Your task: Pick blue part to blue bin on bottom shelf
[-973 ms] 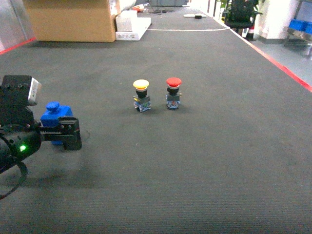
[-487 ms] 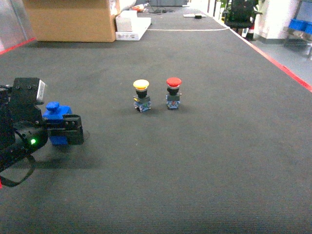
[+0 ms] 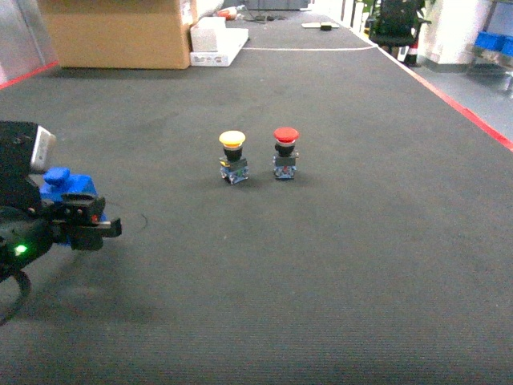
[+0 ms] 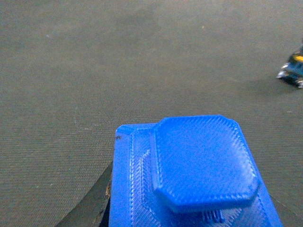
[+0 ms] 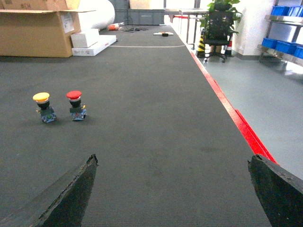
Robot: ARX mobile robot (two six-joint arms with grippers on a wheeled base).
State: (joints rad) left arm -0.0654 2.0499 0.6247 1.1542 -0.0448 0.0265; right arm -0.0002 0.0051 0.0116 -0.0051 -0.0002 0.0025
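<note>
At the far left of the head view the left gripper (image 3: 80,218) was closed on the blue part (image 3: 66,186), which sat between the black fingers and rose above them, off the dark mat (image 3: 321,265). The part stood upright, its raised knob on top and the wider blocky body below; its long axis could not be judged from this angle. In the left wrist view the blue part (image 4: 194,175) filled the lower middle of the picture, the eight-sided cap facing up toward the camera and set on a flat blue base, with the mat behind it. The fingers themselves were almost wholly hidden under the part in that view, only a dark edge showing at the lower left.

Toward the middle of the mat stood the yellow-capped push-button (image 3: 232,157) and, just beside it on the right, the red-capped push-button (image 3: 284,152), both upright and well apart from the held part.

In the right wrist view the right gripper (image 5: 173,189) stood wide open, its two dark fingertips (image 5: 71,194) at the lower corners of the picture with only bare mat between them, holding and touching nothing. A red line (image 5: 232,113) edged the mat on the right.
</note>
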